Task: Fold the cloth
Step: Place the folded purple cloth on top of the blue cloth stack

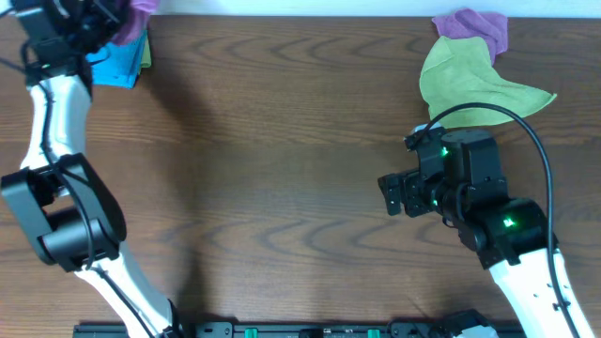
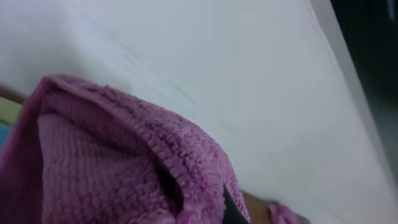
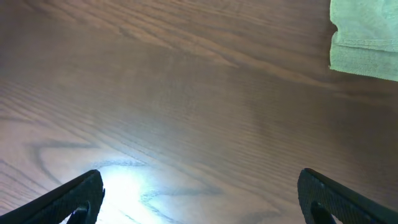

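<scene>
Left claw point(image 1: 120, 21) is pressed shut on the cloth point(image 2: 112, 168) at the bench's point(image 1: 282, 141) far-left corner, the nearer arm, while right claw point(image 1: 392, 195) stands spread and empty, well apart

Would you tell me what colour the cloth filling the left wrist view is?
Light purple; the cloth shows best in the left wrist view.

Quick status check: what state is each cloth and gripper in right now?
Cloth: bunched, not folded, in the left gripper.
Left gripper: shut on the cloth.
Right gripper: open, empty, above the table.
Green cloth: crumpled, on the table.
Other purple cloth: crumpled, touching the green cloth.
Blue cloth: on the table by the left gripper.
</scene>
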`<act>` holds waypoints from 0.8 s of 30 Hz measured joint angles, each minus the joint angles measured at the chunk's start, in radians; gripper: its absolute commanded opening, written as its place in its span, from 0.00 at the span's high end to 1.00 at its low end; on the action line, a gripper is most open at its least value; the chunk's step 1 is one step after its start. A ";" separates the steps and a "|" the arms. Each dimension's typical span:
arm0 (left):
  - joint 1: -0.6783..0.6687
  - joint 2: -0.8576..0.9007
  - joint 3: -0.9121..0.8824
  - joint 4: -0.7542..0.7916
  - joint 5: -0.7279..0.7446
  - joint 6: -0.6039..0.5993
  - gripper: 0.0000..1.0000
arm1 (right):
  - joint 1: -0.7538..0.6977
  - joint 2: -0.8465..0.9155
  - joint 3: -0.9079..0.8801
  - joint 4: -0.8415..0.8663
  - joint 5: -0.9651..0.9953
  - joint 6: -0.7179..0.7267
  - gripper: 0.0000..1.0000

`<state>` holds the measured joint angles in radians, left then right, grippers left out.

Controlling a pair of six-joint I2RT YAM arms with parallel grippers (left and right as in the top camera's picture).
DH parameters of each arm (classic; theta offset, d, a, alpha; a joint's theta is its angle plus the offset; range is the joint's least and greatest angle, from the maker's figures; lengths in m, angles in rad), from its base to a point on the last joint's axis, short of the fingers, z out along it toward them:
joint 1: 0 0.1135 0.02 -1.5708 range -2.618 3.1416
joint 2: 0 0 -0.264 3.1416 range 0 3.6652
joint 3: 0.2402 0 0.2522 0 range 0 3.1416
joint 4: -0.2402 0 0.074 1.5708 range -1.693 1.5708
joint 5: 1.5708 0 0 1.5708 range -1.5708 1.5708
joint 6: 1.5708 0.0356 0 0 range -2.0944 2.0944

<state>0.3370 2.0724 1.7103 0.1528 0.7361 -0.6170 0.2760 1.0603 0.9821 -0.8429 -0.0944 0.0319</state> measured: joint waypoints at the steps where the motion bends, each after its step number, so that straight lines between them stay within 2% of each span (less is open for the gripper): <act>1: 0.013 0.000 0.000 -0.001 -0.012 0.024 0.95 | 0.000 0.000 0.000 0.005 -0.001 0.010 0.01; 9: 0.025 0.021 0.003 0.006 -0.105 0.171 0.94 | 0.000 0.042 0.000 0.019 -0.003 0.098 0.01; 17: 0.027 0.127 0.004 0.047 -0.152 0.225 0.94 | 0.000 0.059 0.000 0.019 -0.003 0.175 0.01; 24: 0.041 0.149 0.004 0.055 -0.176 0.256 0.94 | 0.000 0.059 0.000 0.019 -0.003 0.225 0.01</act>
<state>0.3782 2.2211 1.7145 0.2073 0.5602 -0.3611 0.2760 1.1194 0.9821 -0.8242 -0.0978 0.2565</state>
